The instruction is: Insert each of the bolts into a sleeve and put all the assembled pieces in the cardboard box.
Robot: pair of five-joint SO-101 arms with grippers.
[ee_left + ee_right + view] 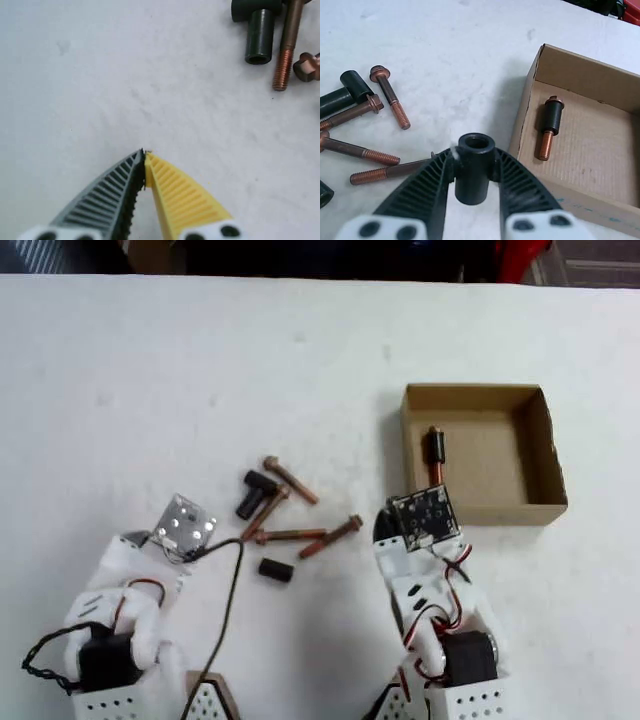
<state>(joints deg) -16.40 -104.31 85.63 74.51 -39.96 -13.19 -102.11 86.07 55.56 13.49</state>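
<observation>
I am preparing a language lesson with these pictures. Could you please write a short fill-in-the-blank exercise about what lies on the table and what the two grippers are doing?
1. The right gripper is shut on a black ____.
2. The left gripper is ____ and holds nothing.
3. In the cardboard box lies ____ assembled piece.
4. ____ loose bolts lie on the table.
Missing words: sleeve; shut; one; four.
</observation>
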